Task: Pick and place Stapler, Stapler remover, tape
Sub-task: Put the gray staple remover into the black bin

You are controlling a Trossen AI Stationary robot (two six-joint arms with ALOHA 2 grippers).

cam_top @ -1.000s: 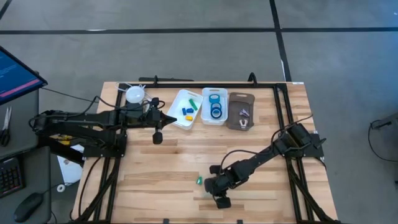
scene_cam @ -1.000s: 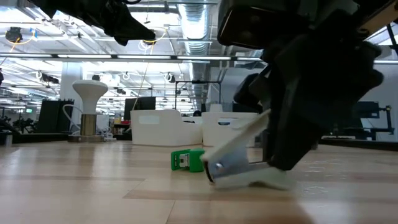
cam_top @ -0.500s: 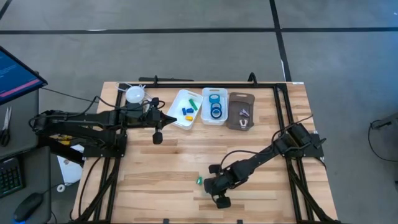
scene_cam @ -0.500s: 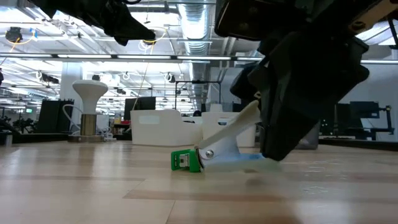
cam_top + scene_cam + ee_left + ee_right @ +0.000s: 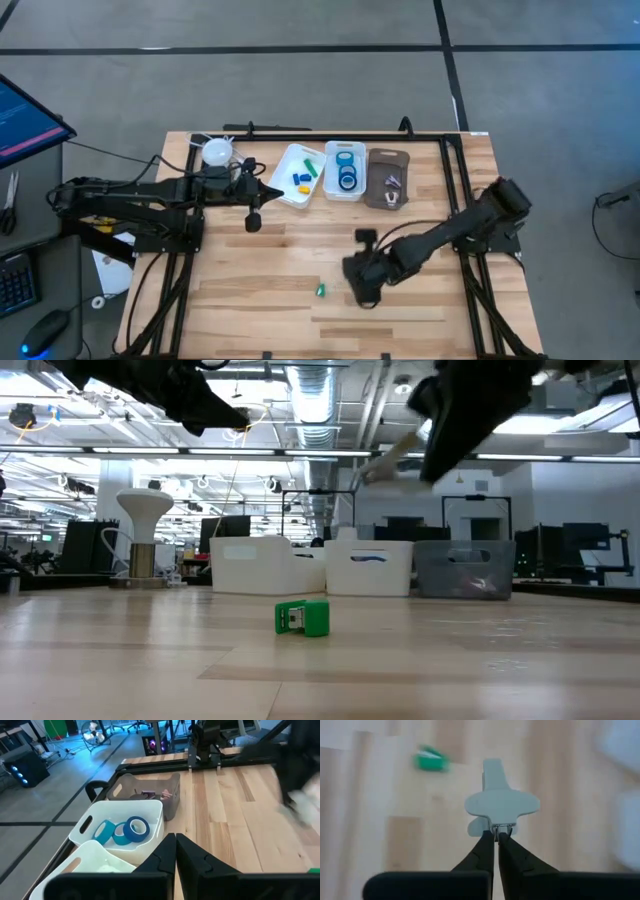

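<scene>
My right gripper (image 5: 496, 838) is shut on a pale grey staple remover (image 5: 500, 802), well above the table's near middle. It also shows in the high view (image 5: 364, 292) and, blurred, in the low view (image 5: 393, 454). A small green piece (image 5: 320, 290) lies on the wood to its left. Three blue tape rolls (image 5: 345, 168) lie in the middle white bin (image 5: 150, 808). My left gripper (image 5: 175, 839) is shut and empty, hovering near the left white bin (image 5: 297, 175). My right gripper pinches the staple remover by its narrow metal end (image 5: 496, 827) between its two fingertips. The remover's wide winged body sticks out beyond the fingers. It is lifted clear of the table.
A grey bin (image 5: 387, 178) with small items stands to the right of the white bins at the far edge. A white lamp-like object (image 5: 217, 152) stands at the far left. Black frame rails run along the table's sides. Bare wood lies around the green piece (image 5: 303, 617).
My right gripper has risen from the table and gone a little toward the far edge, still shut on the staple remover. The remover, which touched the wood beside the green piece, is now lifted clear. The green piece has stayed in place.
</scene>
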